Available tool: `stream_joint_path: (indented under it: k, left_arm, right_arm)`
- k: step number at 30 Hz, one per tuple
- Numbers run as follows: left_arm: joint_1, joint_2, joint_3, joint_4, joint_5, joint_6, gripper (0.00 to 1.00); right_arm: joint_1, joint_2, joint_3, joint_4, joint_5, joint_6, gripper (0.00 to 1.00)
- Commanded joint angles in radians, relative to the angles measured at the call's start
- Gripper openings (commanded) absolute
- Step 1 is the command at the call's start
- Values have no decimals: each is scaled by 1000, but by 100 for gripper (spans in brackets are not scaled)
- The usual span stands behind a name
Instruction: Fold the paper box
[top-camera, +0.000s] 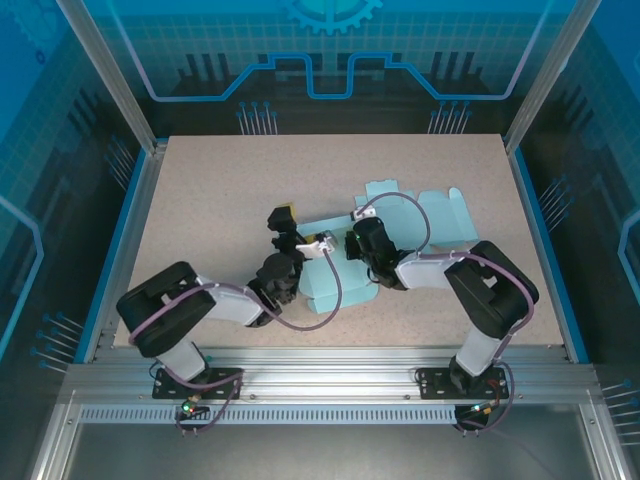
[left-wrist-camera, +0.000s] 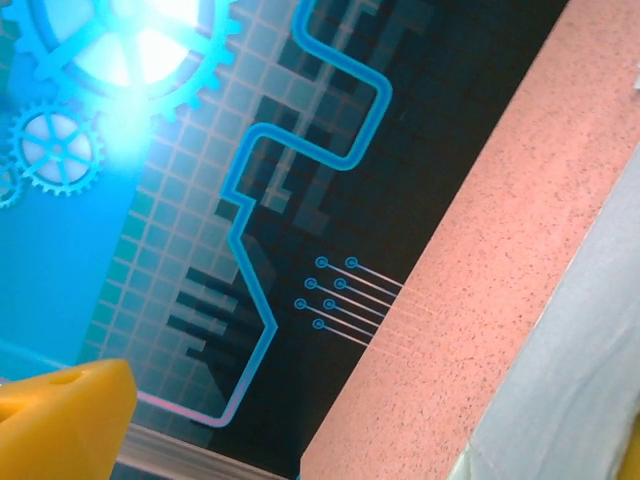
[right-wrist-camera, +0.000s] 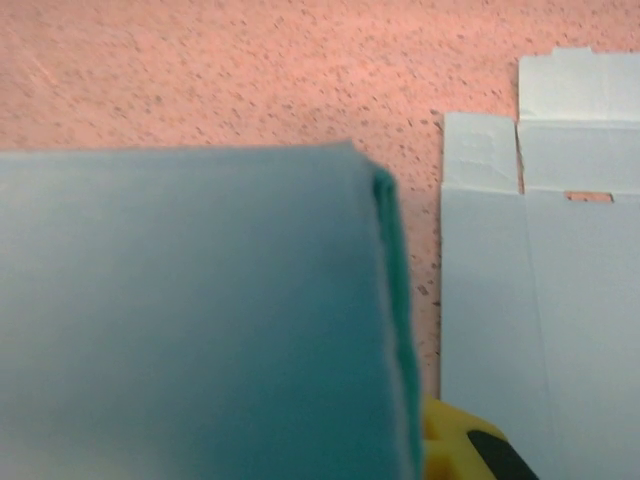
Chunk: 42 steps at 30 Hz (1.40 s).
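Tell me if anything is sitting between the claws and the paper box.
Nothing visible does. The left claw and the right claw are both right at the paper box, the left one at its left end, the right one at its right side.

Tabletop (top-camera: 230, 190) pale beige, finely speckled, matte; reads pinkish in both wrist views; blue edging (top-camera: 124, 235) down its left and right sides; aluminium posts (top-camera: 107, 70) rise slanting from the far corners; aluminium rail (top-camera: 330, 372) across the near edge, slotted strip (top-camera: 300, 412) just below it; back wall (top-camera: 320, 100) dark, printed with bright blue circuit lines and a grid; half a gear motif (top-camera: 330, 12) at top centre; side panels (top-camera: 40, 200) translucent blue, same pattern; left wrist view: strong white glare (left-wrist-camera: 150, 25) over a large gear, smaller gear (left-wrist-camera: 57, 150) beside it; light on the table even.
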Motion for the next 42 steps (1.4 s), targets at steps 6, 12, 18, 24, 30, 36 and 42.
stream_joint_path:
  k: [6, 12, 18, 24, 30, 36, 42]
  left_arm:
    - [-45, -311, 58, -208, -237, -310, 99]
    - [134, -781, 145, -1178, 225, -1165, 99]
    - [206, -980, 72, -1190, 278, -1259, 99]
    - [213, -825, 222, -1438, 347, -1392, 99]
    - [289, -640, 318, -1525, 591, -1511, 99]
    - [379, -495, 336, -1515, 820, -1588, 99]
    - [382, -466, 310, -1515, 847, -1575, 99]
  right_arm:
    - [20, -70, -44, -99, 32, 36, 0]
    - [40, -149, -75, -146, 42, 57, 0]
    - [52, -213, -84, -203, 48, 70, 0]
    - [60, -264, -81, -252, 42, 104, 0]
    - [61, -276, -69, -285, 41, 133, 0]
    - [63, -266, -58, -300, 47, 146, 0]
    - [65, -256, -32, -321, 46, 148, 0]
